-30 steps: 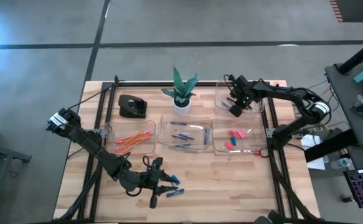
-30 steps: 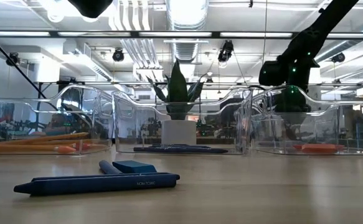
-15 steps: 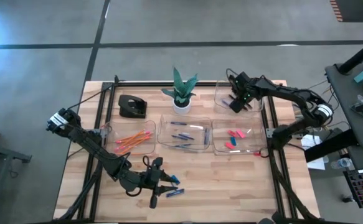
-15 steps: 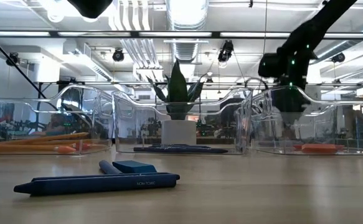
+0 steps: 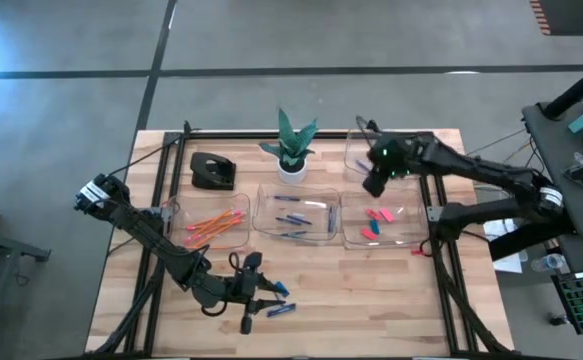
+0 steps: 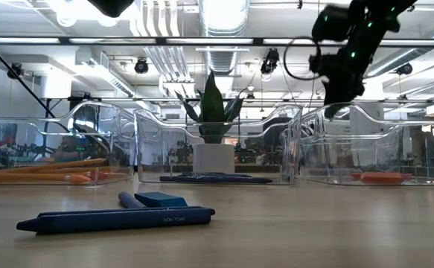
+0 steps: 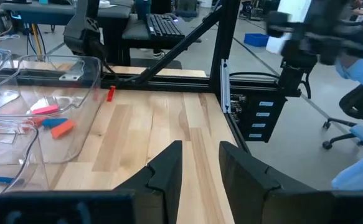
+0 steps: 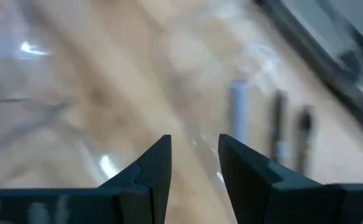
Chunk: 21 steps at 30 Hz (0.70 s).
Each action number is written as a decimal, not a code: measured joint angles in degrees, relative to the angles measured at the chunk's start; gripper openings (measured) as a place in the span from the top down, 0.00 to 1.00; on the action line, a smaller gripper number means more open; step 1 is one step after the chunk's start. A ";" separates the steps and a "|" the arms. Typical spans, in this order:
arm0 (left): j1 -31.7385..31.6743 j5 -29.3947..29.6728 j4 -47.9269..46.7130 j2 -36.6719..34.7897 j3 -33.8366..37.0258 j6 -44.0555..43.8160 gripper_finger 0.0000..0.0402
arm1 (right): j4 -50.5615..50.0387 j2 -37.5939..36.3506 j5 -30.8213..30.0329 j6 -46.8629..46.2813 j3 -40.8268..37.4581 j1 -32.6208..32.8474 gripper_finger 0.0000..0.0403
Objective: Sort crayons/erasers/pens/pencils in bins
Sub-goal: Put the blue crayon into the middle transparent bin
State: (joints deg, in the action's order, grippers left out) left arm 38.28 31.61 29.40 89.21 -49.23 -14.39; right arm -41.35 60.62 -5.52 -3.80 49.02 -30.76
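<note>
Right gripper (image 5: 373, 186) jaws apart, empty, above the far right bin (image 5: 356, 160) holding pens (image 8: 279, 134). Left gripper (image 7: 198, 163) parted, empty, raised near loose crayons (image 5: 277, 298) at the front. Next: descend square over one crayon, close gently, lift clear before travelling.

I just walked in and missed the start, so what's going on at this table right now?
Two dark robot arms are sorting stationery into four shallow clear plastic bins. The right gripper is open and empty above the back right bin, where dark slim pens lie. The left gripper hangs open at the front of the wooden table, empty, beside the unsorted short blue crayons. Long orange pencils fill the left bin, more blue crayons the middle one, and pink and red erasers the right one.
</note>
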 joint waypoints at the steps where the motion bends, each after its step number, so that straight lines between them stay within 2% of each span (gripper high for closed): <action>1: 0.00 -0.01 -0.01 0.00 0.00 0.00 0.77 | 0.14 -0.78 -0.04 -1.18 -0.20 2.74 0.69; 6: 0.00 -0.01 0.01 0.00 0.00 -0.13 0.77 | 2.91 -2.47 -0.54 -6.65 -0.57 17.22 0.69; 12: 0.00 -0.02 0.03 0.00 0.02 -3.21 0.77 | 15.22 -0.22 -0.64 -8.28 -0.62 33.52 0.69; 17: 0.00 -0.12 -0.90 0.00 0.04 -9.33 0.77 | 25.72 4.40 -0.66 -7.79 -0.62 43.39 0.69; 21: 0.02 -2.19 -5.39 0.00 0.04 -13.26 0.77 | 32.94 9.78 -0.93 -6.26 -0.62 48.39 0.69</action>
State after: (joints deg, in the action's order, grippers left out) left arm 38.30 29.42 24.01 89.21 -49.19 -27.65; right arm -8.41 70.40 -6.45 -10.06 48.40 17.63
